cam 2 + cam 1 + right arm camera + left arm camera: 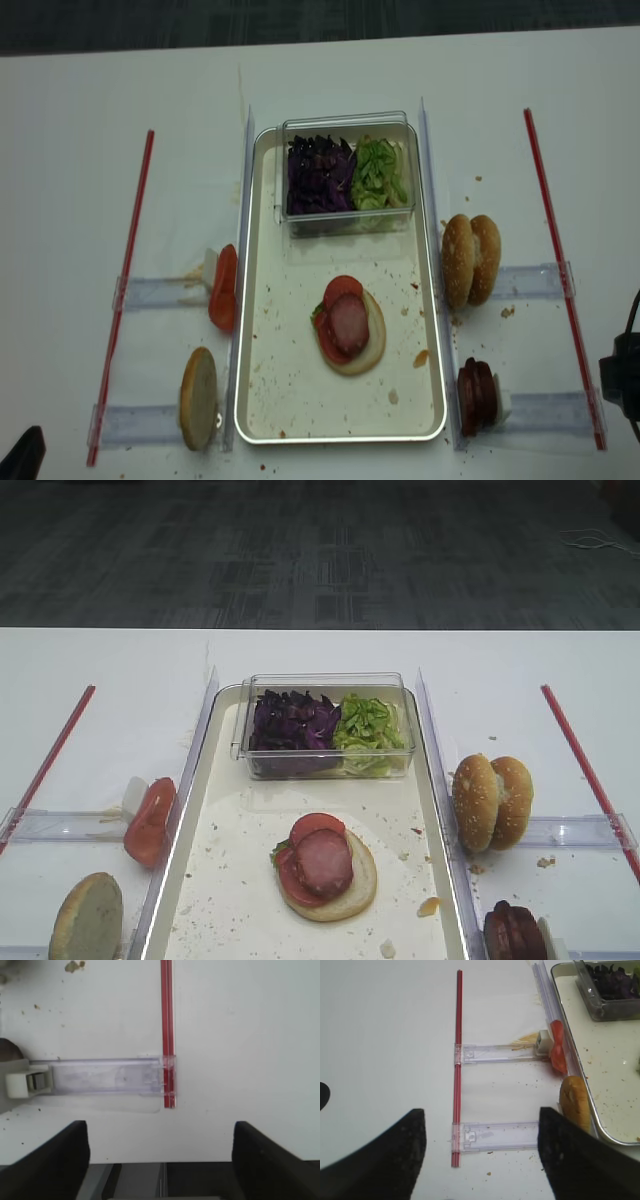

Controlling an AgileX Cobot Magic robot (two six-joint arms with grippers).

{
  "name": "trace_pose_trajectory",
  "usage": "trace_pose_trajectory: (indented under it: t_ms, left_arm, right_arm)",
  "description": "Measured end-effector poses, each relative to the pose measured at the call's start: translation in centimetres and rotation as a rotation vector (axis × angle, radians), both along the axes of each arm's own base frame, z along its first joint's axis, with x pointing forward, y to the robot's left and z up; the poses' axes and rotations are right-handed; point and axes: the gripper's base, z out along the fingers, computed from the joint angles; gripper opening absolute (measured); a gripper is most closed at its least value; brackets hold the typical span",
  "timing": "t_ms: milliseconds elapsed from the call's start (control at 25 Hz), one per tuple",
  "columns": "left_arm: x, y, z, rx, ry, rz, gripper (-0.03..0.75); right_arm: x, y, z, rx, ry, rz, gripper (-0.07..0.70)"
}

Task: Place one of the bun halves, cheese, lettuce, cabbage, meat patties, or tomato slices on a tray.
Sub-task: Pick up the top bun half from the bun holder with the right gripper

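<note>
Your right gripper (160,1160) hovers over tabletop's right edge, jaws spread, empty. Left gripper (482,1152) hovers over tabletop's left side, also spread and empty. Seeded bun halves (492,802) stand on edge beside tray (205,880).

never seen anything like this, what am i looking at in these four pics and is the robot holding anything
This is a two-armed robot assembling a burger. Two pictures look down at the table from above; the other two come from cameras on each wrist.

The tray holds a bun base stacked with tomato and a meat patty, plus a clear box of purple cabbage and lettuce. Beside the tray stand spare tomato slices, seeded bun halves and more patties.

The dark shapes low in the wrist pictures are the fingers of the right hand and left hand. Both are open, holding nothing.
</note>
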Motion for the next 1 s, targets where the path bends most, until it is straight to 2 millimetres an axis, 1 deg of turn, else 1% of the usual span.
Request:
trace_pose_trajectory:
  t_ms: [80,160,320,600,840,1000]
  left_arm:
    - [0.0,0.0,0.0,0.0,0.0,0.0,0.474]
    - [0.0,0.0,0.0,0.0,0.0,0.0,0.474]
    - [0.0,0.0,0.0,0.0,-0.002,0.0,0.474]
    - [0.0,0.0,0.0,0.0,-0.002,0.0,0.474]
    - [0.0,0.0,0.0,0.0,-0.002,0.0,0.474]
    - [0.0,0.0,0.0,0.0,-0.002,0.0,0.474]
  right_arm:
    - [0.3,0.0,0.0,0.001,0.01,-0.001,0.613]
    - [0.7,-0.1,-0.5,0.004,0.053,-0.001,0.613]
    - [2.4,-0.1,-1.8,0.016,0.114,-0.009,0.613]
    - [7.8,-0.5,-2.5,0.031,0.151,-0.022,0.613]
    - [13.0,-0.9,-1.8,0.027,0.133,-0.007,0.613]
    - [15.9,-1.1,-1.2,0.026,0.115,0.006,0.613]
